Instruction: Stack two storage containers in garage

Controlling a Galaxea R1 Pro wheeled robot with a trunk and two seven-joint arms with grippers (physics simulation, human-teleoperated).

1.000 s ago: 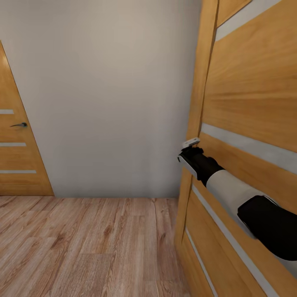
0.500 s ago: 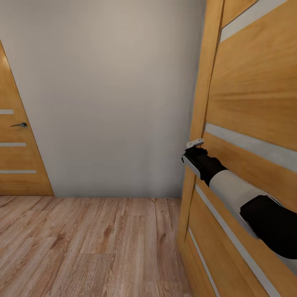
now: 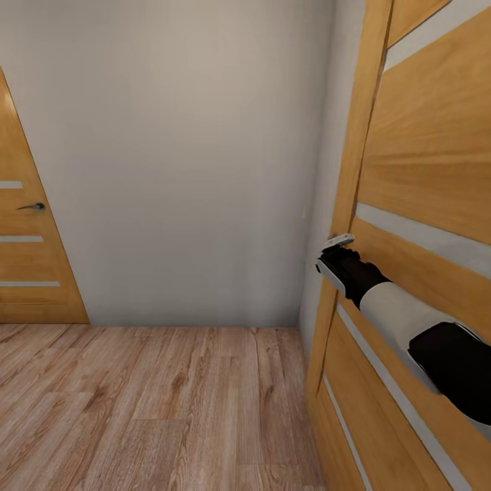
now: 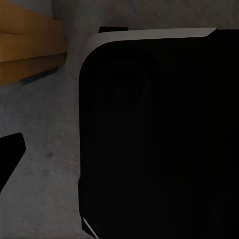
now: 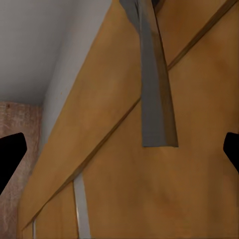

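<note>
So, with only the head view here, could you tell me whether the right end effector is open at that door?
Observer: Yes, the right end effector is open: its wrist view shows dark fingertips far apart, nothing gripped.
Operator: What lies ahead of it?
Observer: The wooden door, with a grey inlay strip across the panel.
Operator: And the left arm?
Observer: One dark fingertip over a mottled grey surface, beside a black robot part; opening unclear.
</note>
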